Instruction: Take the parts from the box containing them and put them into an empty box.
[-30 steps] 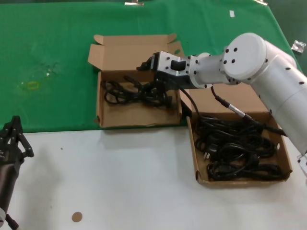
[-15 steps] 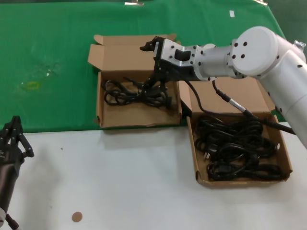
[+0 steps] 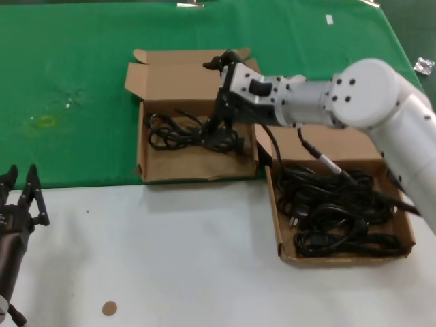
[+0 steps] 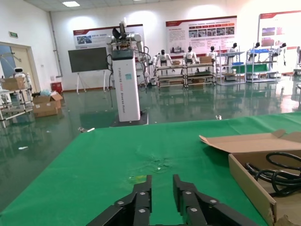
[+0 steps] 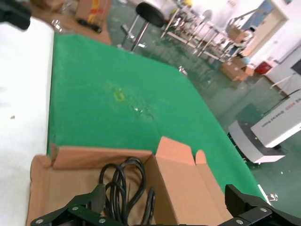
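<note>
Left pincer (image 3: 19,194): parking at the near left edge of the white table (image 3: 170,252); fingers are now standing a little apart, where a second ago they sat together. Idle.
Source box (image 3: 402,225): lying at the right, near the table's front; a thick tangle of black cables (image 3: 337,208) is filling its tray. Most of the task is judged to be remaining.
Receiving box (image 3: 197,167): sitting just left of the source box on the green cloth (image 3: 82,88); one cable bundle (image 3: 194,133) is lying in the far half of its tray.
Change: the right pincer (image 3: 221,92) is rising from low over that bundle toward the box's raised lid, leaving the bundle behind. One transfer appears complete.
Right pincer state: jaws spread wide, gripping nothing, as the right wrist view confirms.
Right arm pose: reaching leftward across the source box, forearm roughly level, wrist tipping the fingers down.
</note>
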